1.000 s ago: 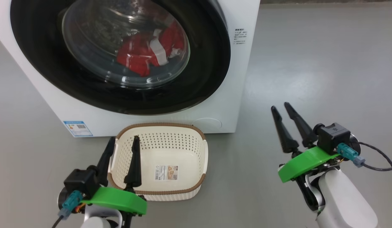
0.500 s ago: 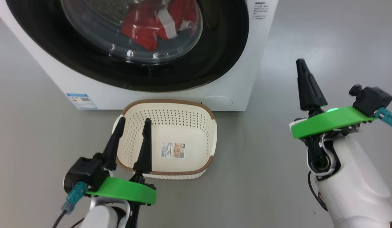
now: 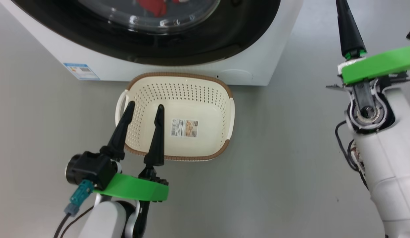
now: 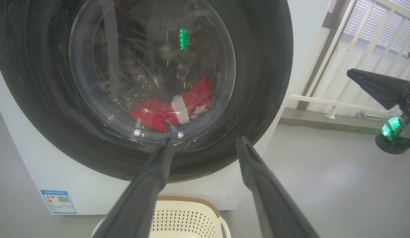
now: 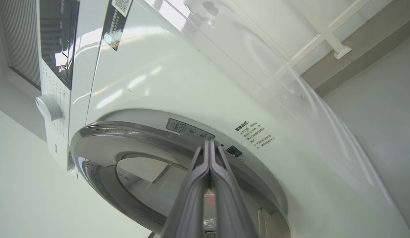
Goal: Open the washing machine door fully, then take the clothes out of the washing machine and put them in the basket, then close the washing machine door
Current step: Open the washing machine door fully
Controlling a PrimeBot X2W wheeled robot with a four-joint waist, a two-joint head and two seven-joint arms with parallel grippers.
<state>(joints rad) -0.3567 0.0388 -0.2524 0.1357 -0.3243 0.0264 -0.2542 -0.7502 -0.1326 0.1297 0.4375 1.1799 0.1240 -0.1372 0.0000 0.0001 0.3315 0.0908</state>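
Looking shut over the clothes (image 4: 173, 110) in the washing machine (image 3: 254, 71), the washing machine door (image 4: 148, 82) is rigid, hinged and probably glossy-slick, best hooked behind its rim edge, where the right gripper (image 5: 209, 145), fingers pressed together, points; the left gripper (image 3: 145, 105), fingers spread wide, hangs over the basket (image 3: 178, 76).

Red, white-striped clothes (image 4: 173, 110); brown-rimmed, perforated cream basket (image 3: 178, 96).

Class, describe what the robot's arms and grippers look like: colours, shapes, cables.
Both the left gripper and right gripper have two long, tapered black fingers on a bright green plate. Pale white forearm shells; a teal connector with dark cable beside the left black camera block.
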